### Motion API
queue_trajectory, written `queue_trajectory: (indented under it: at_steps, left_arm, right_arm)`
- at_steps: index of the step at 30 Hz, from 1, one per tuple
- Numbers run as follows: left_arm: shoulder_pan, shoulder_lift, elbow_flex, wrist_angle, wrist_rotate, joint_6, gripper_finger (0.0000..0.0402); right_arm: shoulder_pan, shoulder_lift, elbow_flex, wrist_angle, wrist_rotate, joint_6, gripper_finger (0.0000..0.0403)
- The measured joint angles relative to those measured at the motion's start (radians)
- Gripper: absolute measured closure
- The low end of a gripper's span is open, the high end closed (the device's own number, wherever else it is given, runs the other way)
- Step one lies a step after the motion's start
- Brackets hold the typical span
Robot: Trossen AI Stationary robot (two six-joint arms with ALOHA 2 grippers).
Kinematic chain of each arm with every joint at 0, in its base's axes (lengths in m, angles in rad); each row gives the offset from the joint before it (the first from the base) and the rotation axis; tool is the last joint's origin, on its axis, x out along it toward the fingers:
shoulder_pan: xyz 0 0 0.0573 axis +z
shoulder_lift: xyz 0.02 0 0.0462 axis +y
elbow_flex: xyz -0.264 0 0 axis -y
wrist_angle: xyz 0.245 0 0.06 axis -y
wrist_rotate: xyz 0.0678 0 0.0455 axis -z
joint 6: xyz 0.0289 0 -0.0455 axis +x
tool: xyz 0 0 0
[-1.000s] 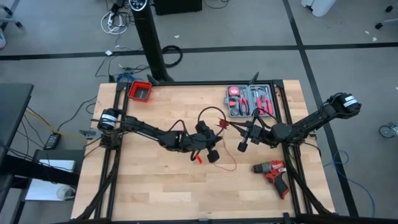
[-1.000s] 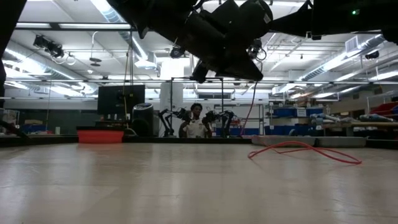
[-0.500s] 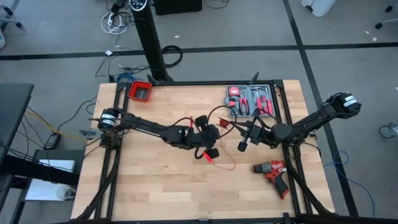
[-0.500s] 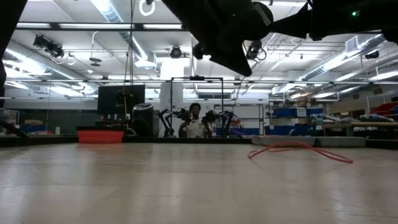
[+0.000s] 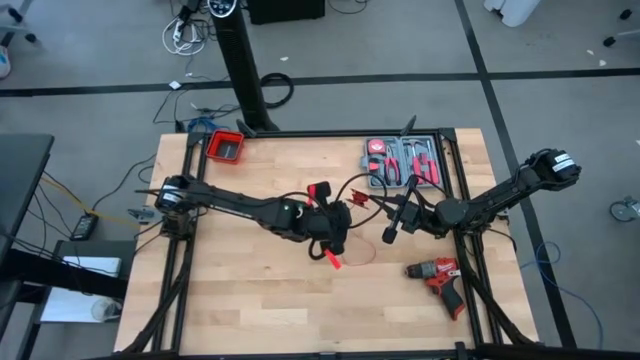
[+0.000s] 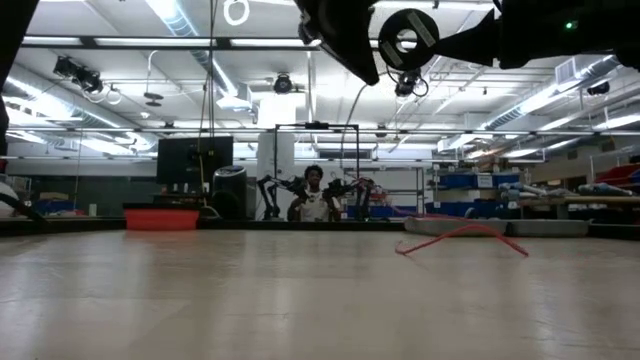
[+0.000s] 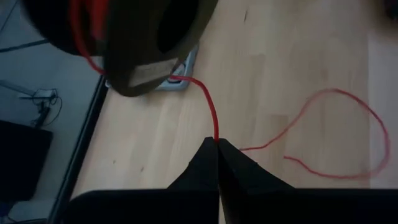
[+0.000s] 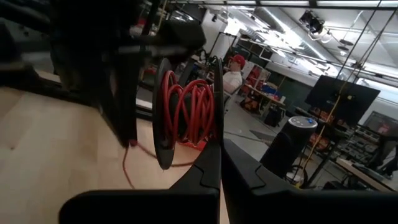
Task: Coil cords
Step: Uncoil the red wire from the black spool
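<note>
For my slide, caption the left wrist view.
Left tool pinching the thin red wire running from a dark spool, loose loop on the wooden table.

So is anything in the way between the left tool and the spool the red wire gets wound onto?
Nothing visible. The left tool pinches the red wire, which runs clear to the spool at the right tool. Only slack wire lies on the table beneath.

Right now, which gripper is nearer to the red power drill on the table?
Right. The right gripper is just up and to the left of the drill in the high view. The left gripper is farther left, past the loose loop of red wire.
</note>
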Motion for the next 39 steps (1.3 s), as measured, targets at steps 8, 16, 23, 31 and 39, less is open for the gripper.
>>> queue_trajectory:
  at_steps: [8, 16, 23, 31, 39]
  left_arm:
    - [-0.033, -0.001, 0.157, -0.188, -0.042, 0.000, 0.0401]
    - [-0.067, -0.001, 0.270, -0.232, -0.044, 0.027, 0.0401]
    - [-0.088, 0.000, 0.305, -0.230, -0.043, 0.040, 0.0401]
    - [-0.125, 0.000, 0.309, -0.173, 0.019, 0.059, 0.0401]
    - [-0.150, 0.000, 0.308, -0.057, 0.232, 0.137, 0.0401]
  right_arm:
    - [0.000, 0.000, 0.000, -0.022, 0.000, -0.002, 0.0403]
    - [-0.017, 0.000, 0.000, -0.084, 0.030, -0.017, 0.0403]
    - [-0.028, 0.000, 0.000, -0.120, 0.045, -0.018, 0.0403]
    - [-0.107, 0.000, 0.000, -0.150, 0.145, 0.023, 0.0403]
    - [-0.198, 0.000, 0.000, -0.149, 0.150, 0.112, 0.0403]
